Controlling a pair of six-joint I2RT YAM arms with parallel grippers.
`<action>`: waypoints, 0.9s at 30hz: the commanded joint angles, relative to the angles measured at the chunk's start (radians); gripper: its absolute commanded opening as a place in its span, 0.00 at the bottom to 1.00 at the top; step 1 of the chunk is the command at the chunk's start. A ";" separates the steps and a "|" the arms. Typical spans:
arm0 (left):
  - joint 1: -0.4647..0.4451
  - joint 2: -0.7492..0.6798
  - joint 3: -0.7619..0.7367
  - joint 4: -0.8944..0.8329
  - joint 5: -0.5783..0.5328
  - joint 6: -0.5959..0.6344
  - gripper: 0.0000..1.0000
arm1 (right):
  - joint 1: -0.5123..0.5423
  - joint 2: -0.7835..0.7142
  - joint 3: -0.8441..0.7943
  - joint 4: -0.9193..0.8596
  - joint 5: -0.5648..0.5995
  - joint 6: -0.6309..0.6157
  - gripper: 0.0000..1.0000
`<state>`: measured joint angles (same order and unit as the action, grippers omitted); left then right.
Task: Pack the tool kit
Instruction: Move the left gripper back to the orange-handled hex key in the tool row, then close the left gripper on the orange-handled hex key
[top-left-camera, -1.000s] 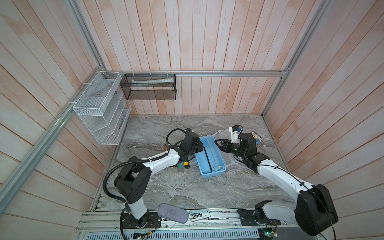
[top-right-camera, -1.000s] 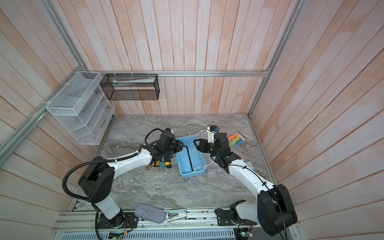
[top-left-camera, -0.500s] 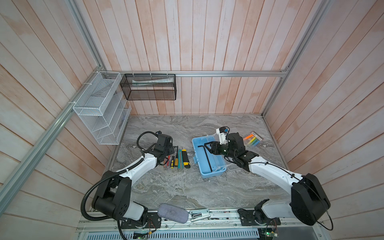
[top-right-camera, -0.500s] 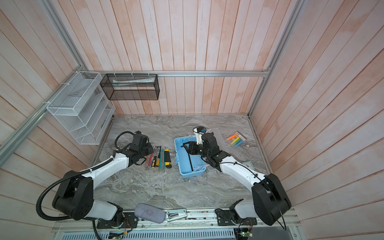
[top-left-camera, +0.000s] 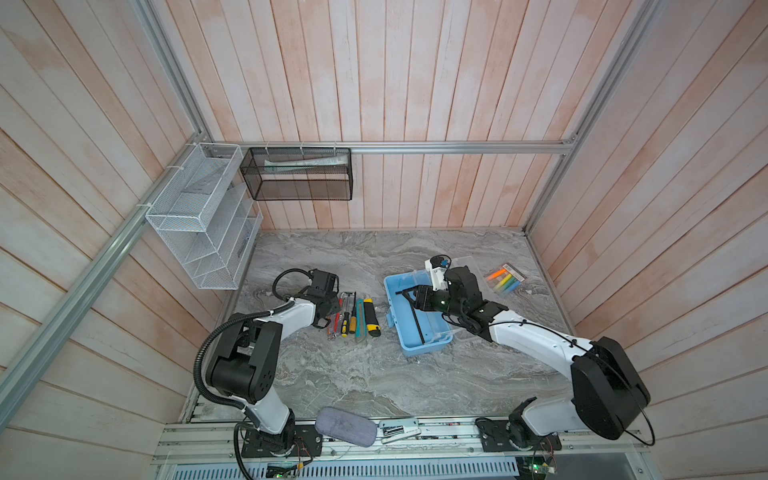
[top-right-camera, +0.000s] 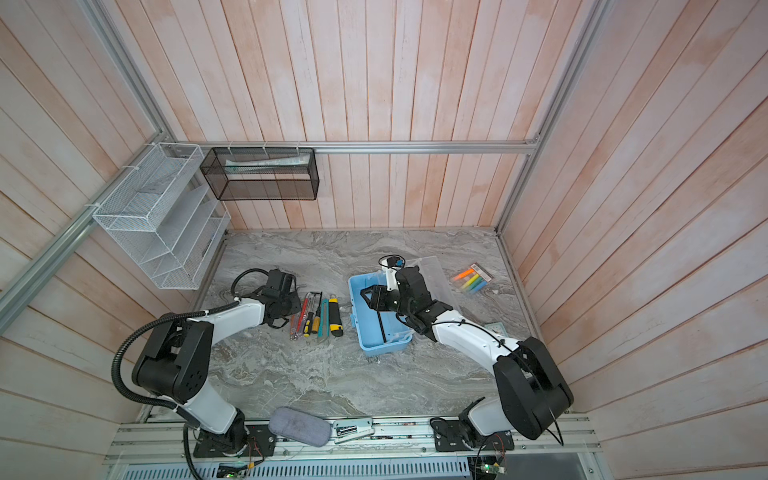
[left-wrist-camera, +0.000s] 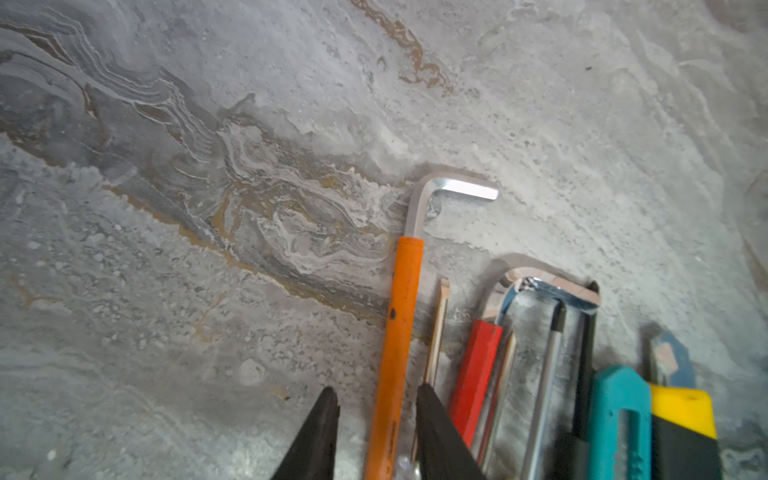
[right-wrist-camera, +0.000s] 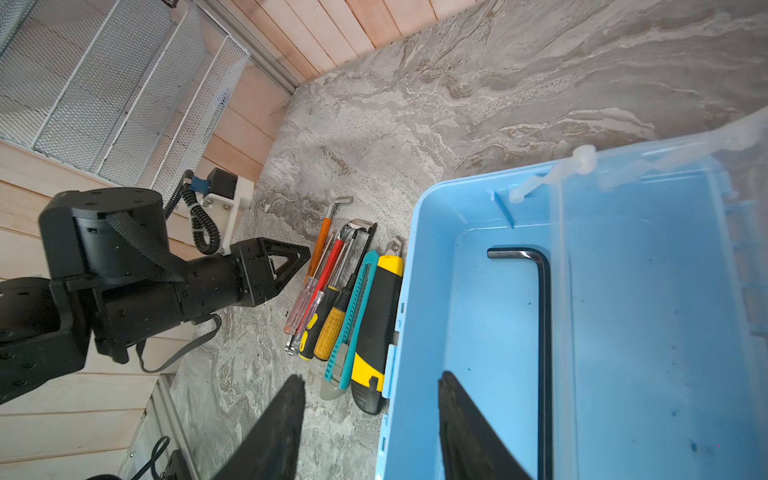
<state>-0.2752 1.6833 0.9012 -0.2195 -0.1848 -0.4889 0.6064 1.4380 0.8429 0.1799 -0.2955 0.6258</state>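
The light-blue tool kit box (top-left-camera: 405, 336) (top-right-camera: 370, 332) (right-wrist-camera: 478, 311) lies open, its clear lid (top-right-camera: 432, 274) folded back to the right. One black hex key (top-left-camera: 417, 322) (right-wrist-camera: 542, 332) lies inside. Left of the box is a row of tools: a yellow-black utility knife (top-left-camera: 371, 316) (right-wrist-camera: 378, 324), a teal knife (right-wrist-camera: 353, 316), screwdrivers (right-wrist-camera: 328, 316) and an orange-sleeved hex key (left-wrist-camera: 399, 332) (right-wrist-camera: 318, 245). My left gripper (left-wrist-camera: 376, 388) (top-left-camera: 328, 309) is low over the row's left end, open, its fingers either side of the orange key. My right gripper (right-wrist-camera: 372, 376) (top-left-camera: 403, 293) hangs open and empty over the box's left wall.
A pack of coloured markers (top-left-camera: 505, 280) lies right of the lid. A grey pouch (top-left-camera: 345, 426) rests on the front rail. A white wire rack (top-left-camera: 199, 216) and a black mesh basket (top-left-camera: 299, 178) hang on the walls at the back left.
My left arm has swung away from the box to the left end of the tool row, its jaws narrowing around the orange key. My right gripper has moved left over the box.
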 joint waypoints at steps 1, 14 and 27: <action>0.003 0.037 0.045 0.023 -0.010 0.031 0.32 | 0.003 0.014 0.035 0.012 0.014 0.006 0.51; 0.004 0.090 0.060 0.028 -0.018 0.026 0.27 | 0.004 0.017 0.021 0.022 0.010 0.012 0.51; -0.037 0.124 0.068 -0.016 -0.117 0.011 0.22 | 0.003 0.033 0.016 0.049 -0.010 0.020 0.51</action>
<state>-0.3031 1.7821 0.9466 -0.2054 -0.2504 -0.4721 0.6064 1.4590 0.8444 0.2001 -0.2901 0.6369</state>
